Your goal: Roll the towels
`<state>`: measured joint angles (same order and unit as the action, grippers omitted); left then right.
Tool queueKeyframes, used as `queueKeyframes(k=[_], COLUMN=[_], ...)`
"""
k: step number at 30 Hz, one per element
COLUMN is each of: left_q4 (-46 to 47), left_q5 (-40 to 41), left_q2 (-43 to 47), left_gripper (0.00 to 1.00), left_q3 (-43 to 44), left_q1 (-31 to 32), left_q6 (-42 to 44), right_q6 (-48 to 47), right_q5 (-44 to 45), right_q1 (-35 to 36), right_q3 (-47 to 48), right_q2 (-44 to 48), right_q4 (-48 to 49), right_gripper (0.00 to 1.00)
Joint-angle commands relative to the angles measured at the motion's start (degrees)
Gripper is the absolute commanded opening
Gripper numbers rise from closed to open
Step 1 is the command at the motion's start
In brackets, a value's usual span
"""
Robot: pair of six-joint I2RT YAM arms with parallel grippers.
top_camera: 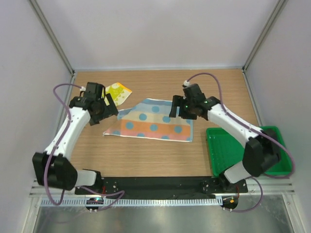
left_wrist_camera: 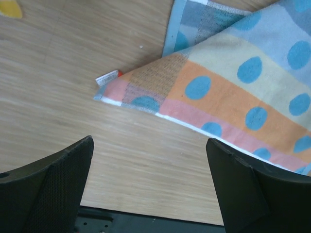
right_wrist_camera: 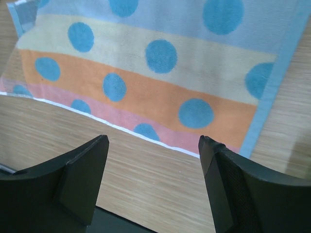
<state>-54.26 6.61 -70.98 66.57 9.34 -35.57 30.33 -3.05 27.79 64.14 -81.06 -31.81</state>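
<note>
A striped towel [top_camera: 150,127], light blue, cream, orange and pink with blue polka dots, lies spread on the wooden table; its left part is folded over. It also shows in the left wrist view [left_wrist_camera: 228,92] and the right wrist view [right_wrist_camera: 160,82]. A pale yellow towel [top_camera: 119,92] with lime and orange patches lies crumpled at the back left. My left gripper [top_camera: 104,109] [left_wrist_camera: 149,145] is open and empty, above the table at the striped towel's left corner. My right gripper [top_camera: 177,112] [right_wrist_camera: 153,141] is open and empty, over the towel's right part.
A green plastic tray [top_camera: 223,150] stands at the right near edge, partly under my right arm. A small white and red label [left_wrist_camera: 107,77] sticks out at the towel's left corner. White walls close the table on three sides.
</note>
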Motion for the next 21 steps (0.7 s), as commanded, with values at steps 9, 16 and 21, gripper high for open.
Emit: queueKeyframes(k=[9, 16, 21], left_q4=[15.5, 18.5, 18.8], left_q5=[-4.5, -2.6, -1.0], left_q2=[-30.2, -39.1, -43.6], left_gripper=[0.79, 0.77, 0.70], left_q3=[9.3, 13.4, 16.2], left_q1=[-0.2, -0.2, -0.3], left_q6=[-2.6, -2.3, -1.3], right_q6=[-3.8, -5.0, -5.7], right_q5=[4.9, 4.3, 4.1], right_q1=[5.3, 5.4, 5.5], right_q3=[16.5, 12.0, 10.6], right_q2=[-21.1, -20.1, -19.8], right_q4=[-7.3, -5.5, -5.1], right_gripper=[0.84, 0.84, 0.84])
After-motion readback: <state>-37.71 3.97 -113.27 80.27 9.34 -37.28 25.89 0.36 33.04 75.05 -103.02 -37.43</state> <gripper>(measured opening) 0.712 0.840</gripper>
